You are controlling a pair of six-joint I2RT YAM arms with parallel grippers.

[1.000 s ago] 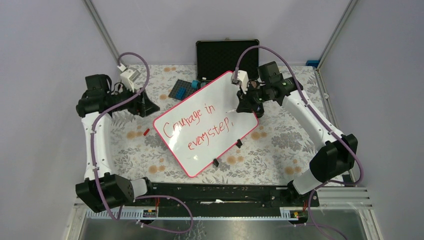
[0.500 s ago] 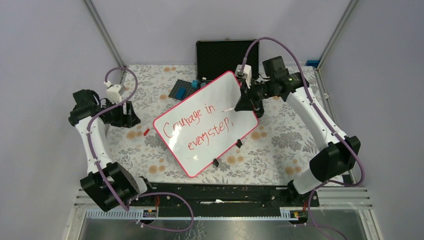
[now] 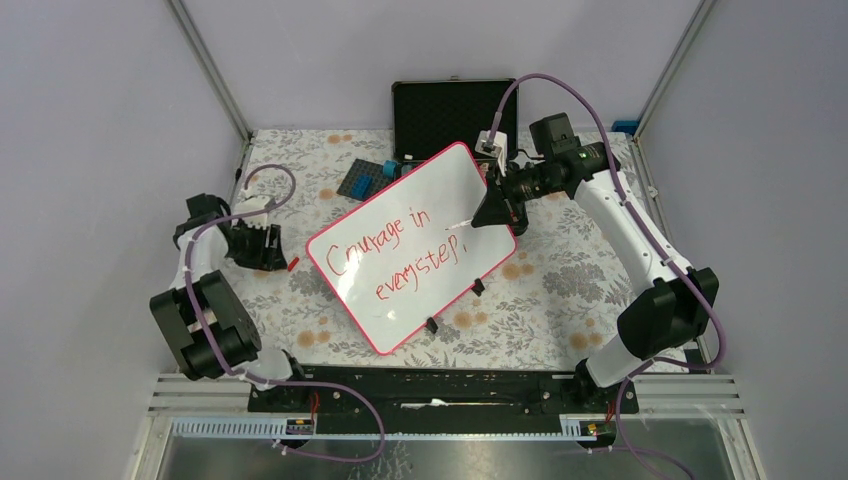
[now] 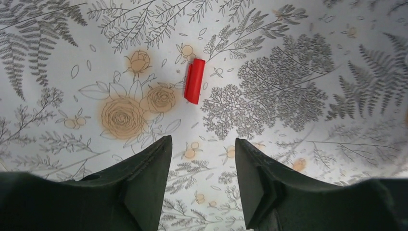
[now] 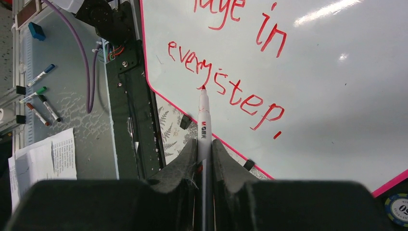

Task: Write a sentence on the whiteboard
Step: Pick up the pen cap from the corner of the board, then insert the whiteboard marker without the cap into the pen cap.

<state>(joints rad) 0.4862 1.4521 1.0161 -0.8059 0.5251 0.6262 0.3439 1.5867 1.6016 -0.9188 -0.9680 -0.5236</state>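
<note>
The whiteboard (image 3: 440, 190) with a pink-red frame lies tilted on the floral table. The sentence (image 3: 400, 250) is in red, two lines, "Courage in every step,"; it also shows in the right wrist view (image 5: 226, 82). My right gripper (image 3: 492, 212) is shut on a white marker (image 5: 204, 120) with a red tip, held above the board's right part. My left gripper (image 3: 270, 250) is open and empty, low over the tablecloth at the left. A red marker cap (image 4: 194, 81) lies just ahead of its fingers (image 4: 149, 163); it also shows in the top view (image 3: 292, 264).
A black case (image 3: 455, 108) stands open behind the board. A dark blue block (image 3: 362, 180) lies at the board's far left edge. Two black clips (image 3: 478, 287) sit on the board's near edge. Spare markers (image 5: 41, 103) and papers lie beyond the table.
My left arm has drawn back and come down to the tablecloth near the red cap. My right gripper has shifted slightly with the marker over the board.
</note>
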